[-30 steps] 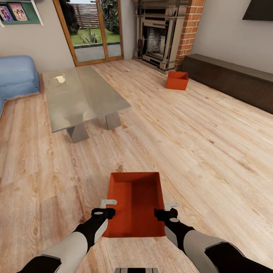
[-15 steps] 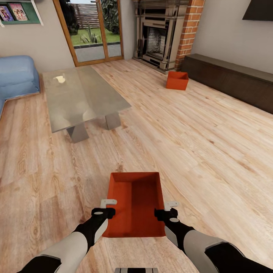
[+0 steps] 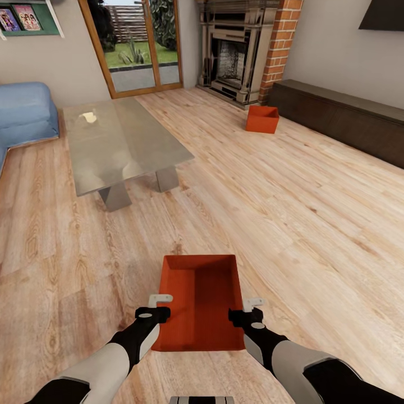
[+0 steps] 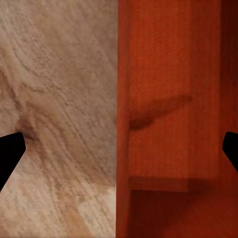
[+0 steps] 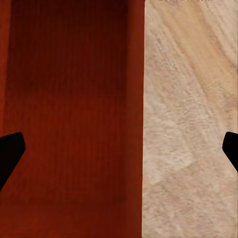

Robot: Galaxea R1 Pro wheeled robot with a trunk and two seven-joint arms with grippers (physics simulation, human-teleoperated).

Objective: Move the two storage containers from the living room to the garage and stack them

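Note:
One orange-red storage container [image 3: 199,297] sits on the living room's light wood planks right in front of me. My left gripper [image 3: 161,306] stands open over its left wall, and my right gripper [image 3: 247,310] stands open over its right wall. Through the left wrist camera the container [image 4: 168,99] wall runs midway between the spread fingers of the left gripper [image 4: 119,148]. The right wrist camera likewise has the container [image 5: 74,99] wall between the spread fingers of the right gripper [image 5: 124,148]. The second storage container [image 3: 262,119] rests on the floor far ahead, by the brick fireplace [image 3: 233,53].
A glass coffee table [image 3: 120,143] stands ahead to the left, with a blue sofa [image 3: 25,112] beyond it. A long dark low cabinet [image 3: 342,120] lines the right wall. Wood-framed glass doors [image 3: 137,47] are at the back. Open wood floor lies between the two containers.

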